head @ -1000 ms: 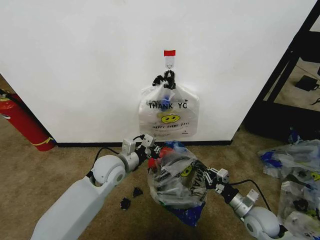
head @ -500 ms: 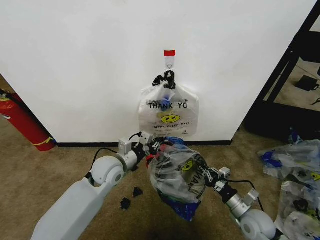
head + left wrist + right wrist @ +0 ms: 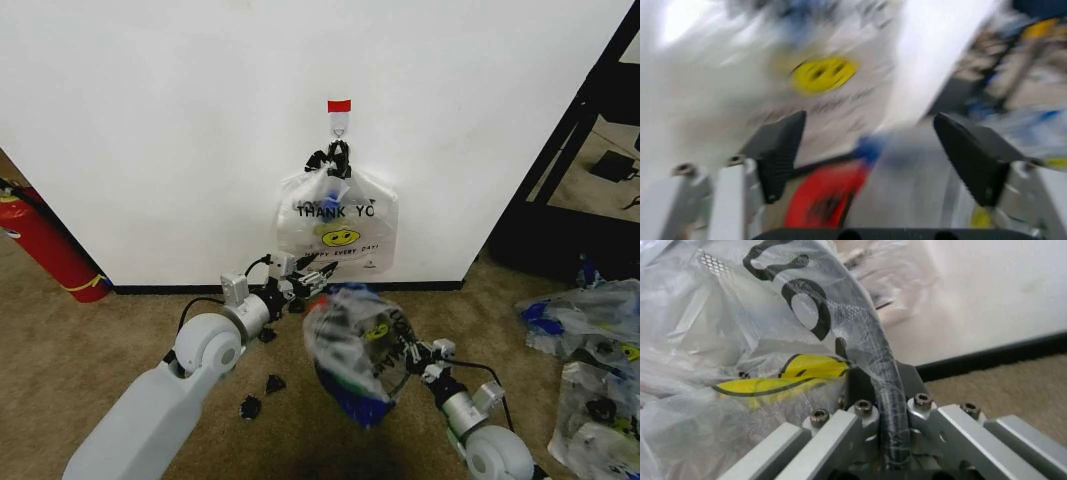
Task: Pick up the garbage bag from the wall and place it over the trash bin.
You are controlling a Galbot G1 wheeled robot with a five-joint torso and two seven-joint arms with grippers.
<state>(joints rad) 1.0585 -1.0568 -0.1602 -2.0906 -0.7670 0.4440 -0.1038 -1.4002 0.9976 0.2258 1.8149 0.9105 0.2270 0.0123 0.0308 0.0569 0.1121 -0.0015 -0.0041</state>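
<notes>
**Right pincer holds the bin rim through the bag; left pincer has let go**

The right pincer [image 3: 418, 357] is clenched on the garbage bag [image 3: 358, 345] — in the right wrist view its jaws pinch a fold of printed film together with what looks like the black rim of the trash bin [image 3: 881, 390]. From that pincer the bag bulges toward 10 o'clock in the head view, draped over the bin with its long axis near upright and its lower end just above the carpet. The left pincer [image 3: 305, 284] stands released at the bag's 10 o'clock, jaws spread and nothing between them, so the right arm is the nearer one. Beyond, at 12 o'clock, another bag [image 3: 338, 232] hangs from the hook [image 3: 339, 126] on the wall [image 3: 150, 120].

Against a second ago, the left pincer has drawn back from the bag's mouth — the red it touched is still exposed — and the bag has shifted slightly toward 3 o'clock.
</notes>
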